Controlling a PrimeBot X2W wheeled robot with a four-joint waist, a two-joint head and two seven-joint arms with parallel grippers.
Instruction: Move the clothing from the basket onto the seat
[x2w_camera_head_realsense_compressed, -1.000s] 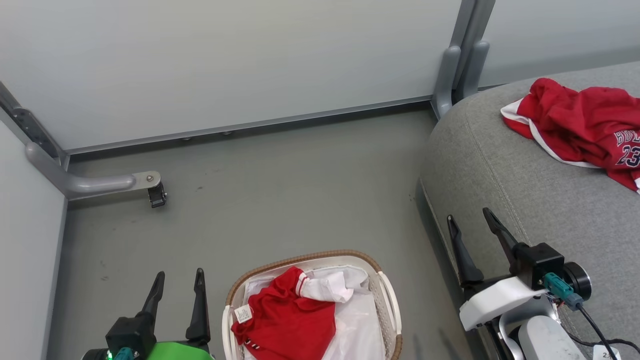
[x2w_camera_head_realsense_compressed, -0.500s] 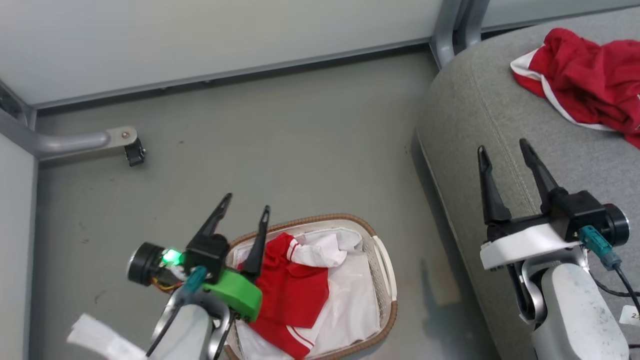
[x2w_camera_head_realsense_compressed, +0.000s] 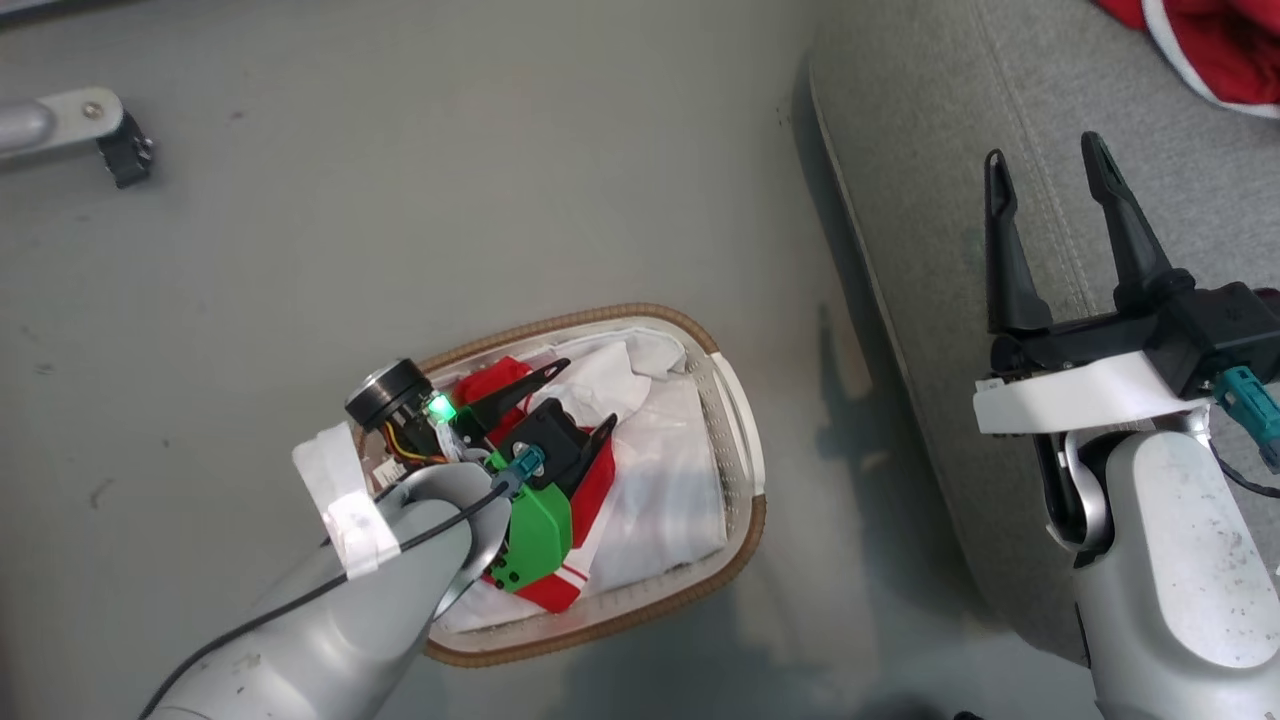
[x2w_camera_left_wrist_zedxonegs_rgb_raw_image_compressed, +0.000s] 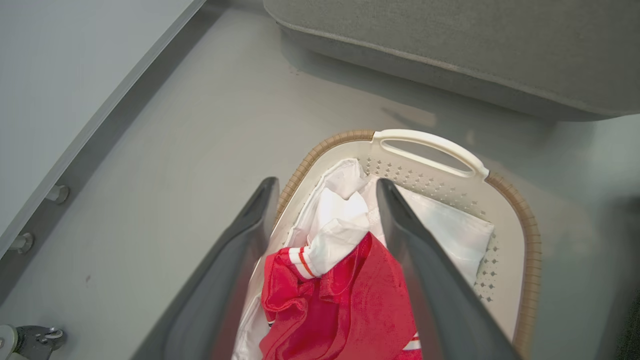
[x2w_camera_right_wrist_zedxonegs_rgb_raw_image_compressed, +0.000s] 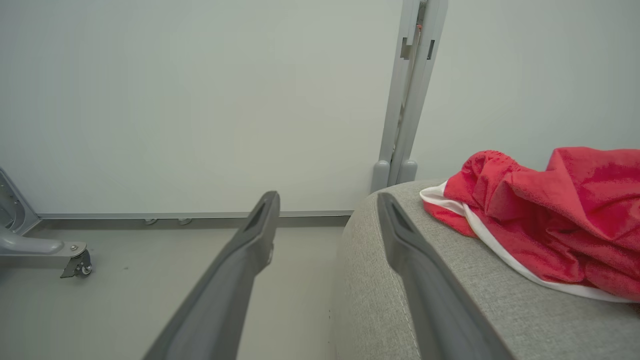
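Clothing (x2w_camera_left_wrist_zedxonegs_rgb_raw_image_compressed: 345, 300), a crumpled red garment with a white striped cuff, lies in the basket (x2w_camera_head_realsense_compressed: 600, 312) on the floor (x2w_camera_head_realsense_compressed: 400, 200), left of the seat (x2w_camera_head_realsense_compressed: 930, 150). The left end effector (x2w_camera_head_realsense_compressed: 588, 390) hangs over it, spread wide and empty, pointing into the oval tub. The step looks like the reach for a pick. Next it likely must drop lower and pinch soft red fabric, not the glossy white liner (x2w_camera_head_realsense_compressed: 670, 470) beneath. Perforated cream plastic walls carry a brown woven-look rim. At right, the right end effector (x2w_camera_head_realsense_compressed: 1042, 148) is wide and empty above the grey upholstered seat, where a second jersey (x2w_camera_right_wrist_zedxonegs_rgb_raw_image_compressed: 550, 215) lies.
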